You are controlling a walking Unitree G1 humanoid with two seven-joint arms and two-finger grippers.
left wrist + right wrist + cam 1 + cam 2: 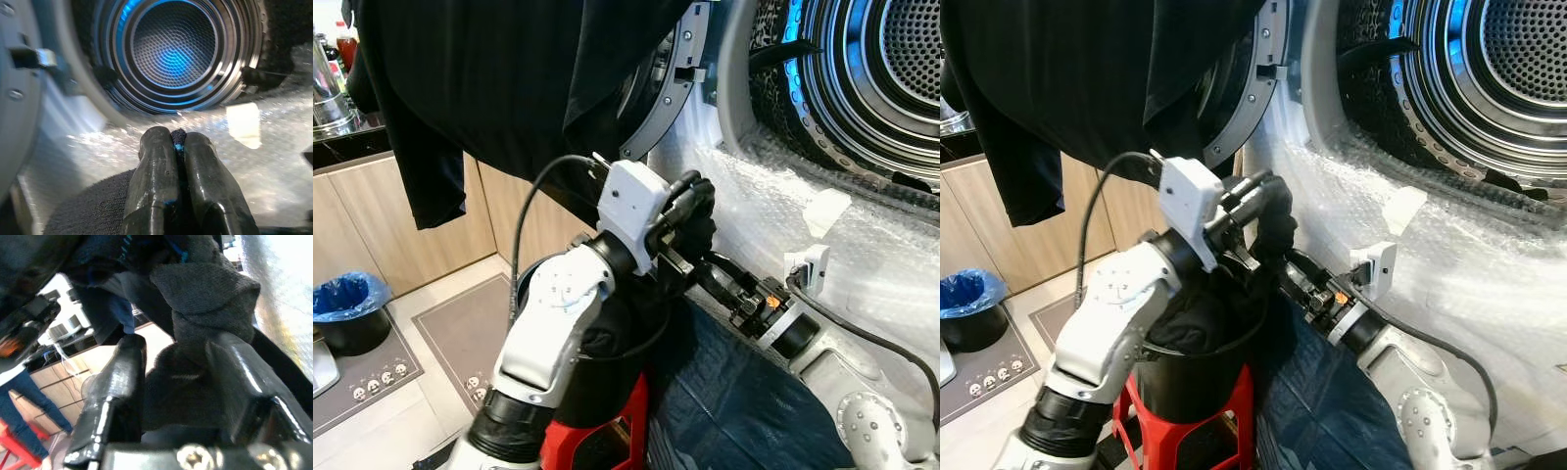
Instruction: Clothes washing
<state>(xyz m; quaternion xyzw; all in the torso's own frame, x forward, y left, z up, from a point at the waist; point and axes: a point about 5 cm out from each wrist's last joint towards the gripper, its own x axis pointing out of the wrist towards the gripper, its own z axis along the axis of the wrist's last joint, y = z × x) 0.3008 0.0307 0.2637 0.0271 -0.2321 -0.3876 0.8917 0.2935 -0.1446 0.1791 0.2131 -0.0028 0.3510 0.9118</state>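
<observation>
The left gripper point(177, 147) is raised in front of the washer's open drum point(173, 49), its 2 fingers point(151, 181) pressed together on a fold of dark knit cloth point(88, 210). The cloth hangs from the fingertips down toward the black bucket point(1190, 377), which holds more dark clothes and sits on a red stool point(1239, 411).

The right gripper point(171, 357) reaches up from below to the same cloth, just beside the left gripper. Its 2 fingers point(115, 387) are spread, with the cloth bunched between them; whether they grip it cannot be told.

Bubble wrap point(862, 245) covers the washer's front below the drum. A black garment point(480, 78) hangs over the open door point(661, 98). A bin with a blue liner point(347, 308) stands on the floor by the cabinets point(391, 225).
</observation>
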